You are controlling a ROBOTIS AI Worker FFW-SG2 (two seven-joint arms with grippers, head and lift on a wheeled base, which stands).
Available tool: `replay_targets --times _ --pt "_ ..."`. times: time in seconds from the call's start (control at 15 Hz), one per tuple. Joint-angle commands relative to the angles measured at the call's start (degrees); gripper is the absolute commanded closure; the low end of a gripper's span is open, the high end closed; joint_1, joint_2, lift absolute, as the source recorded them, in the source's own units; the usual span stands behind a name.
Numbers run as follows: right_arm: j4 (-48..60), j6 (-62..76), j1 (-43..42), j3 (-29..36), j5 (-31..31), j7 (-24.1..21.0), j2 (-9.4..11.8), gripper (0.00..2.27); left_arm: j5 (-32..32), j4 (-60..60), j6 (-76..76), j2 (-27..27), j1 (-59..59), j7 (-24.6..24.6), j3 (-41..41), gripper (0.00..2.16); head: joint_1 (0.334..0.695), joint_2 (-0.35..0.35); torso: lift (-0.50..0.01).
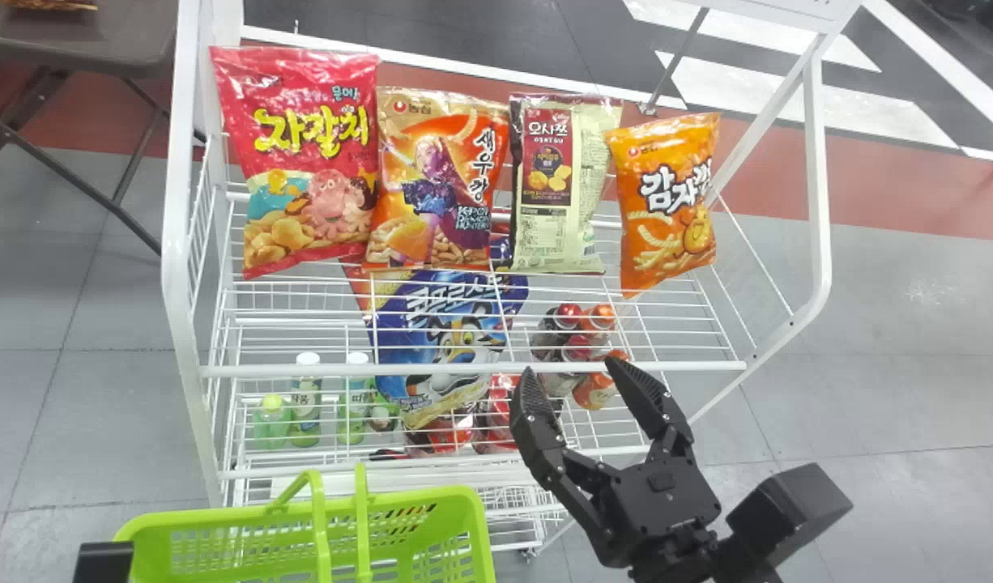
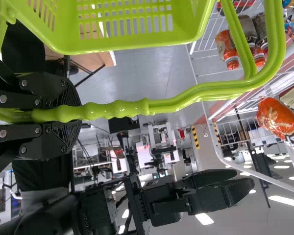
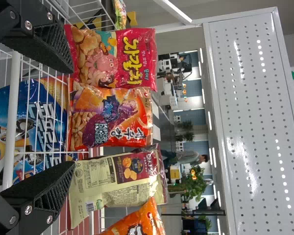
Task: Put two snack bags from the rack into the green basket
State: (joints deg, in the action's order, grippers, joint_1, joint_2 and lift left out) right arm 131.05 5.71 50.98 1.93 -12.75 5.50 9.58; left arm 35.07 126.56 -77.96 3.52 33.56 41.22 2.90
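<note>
Okay, snack bags (image 1: 438, 178) up top look light, slippery, crushable; pinch gently mid-body; right gripper (image 1: 571, 369) spread, lower right; left gripper (image 2: 72, 113) pinching basket handle (image 2: 118, 108).

Floor (image 1: 877, 405): bright and fairly even in the head view, with a pale patch of glare well beyond the right edge of the rack (image 1: 818, 178).
Rack: well lit from its left edge to its right, the white bars bright.
Red bag (image 1: 302, 162): small white glints on the wrinkled film near its top.
Orange bag (image 1: 666, 202): a light sheen in the head view, stronger white glints along its folds in the left wrist view.
Handle (image 2: 181, 104): a soft shine along its curve.
Lamps (image 2: 286, 201): overhead, burning out to white strips.
Panel (image 3: 245, 63): pale grey, streaked with glare, bright dots at some of its holes.
</note>
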Motion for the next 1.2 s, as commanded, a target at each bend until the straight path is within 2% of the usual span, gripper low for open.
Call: replay_targets --times 0.0,0.67,1.13 --pt "-0.01 0.48 0.0 0.09 0.0 0.04 0.0 0.14 -0.09 0.18 0.3 0.17 0.1 0.08 0.09 2.14 0.695 -0.35 -0.007" --pt "-0.97 -1.63 -3.16 -0.17 0.44 -0.05 0.18 0.17 -0.09 1.23 0.12 0.26 0.1 0.08 0.36 2.14 0.695 -0.35 -0.007" --pt "-13.01 -20.62 -28.48 -6.06 4.13 0.04 -2.02 0.17 -2.11 1.06 -0.93 0.7 -0.34 -0.44 2.38 2.14 0.695 -0.35 -0.007"
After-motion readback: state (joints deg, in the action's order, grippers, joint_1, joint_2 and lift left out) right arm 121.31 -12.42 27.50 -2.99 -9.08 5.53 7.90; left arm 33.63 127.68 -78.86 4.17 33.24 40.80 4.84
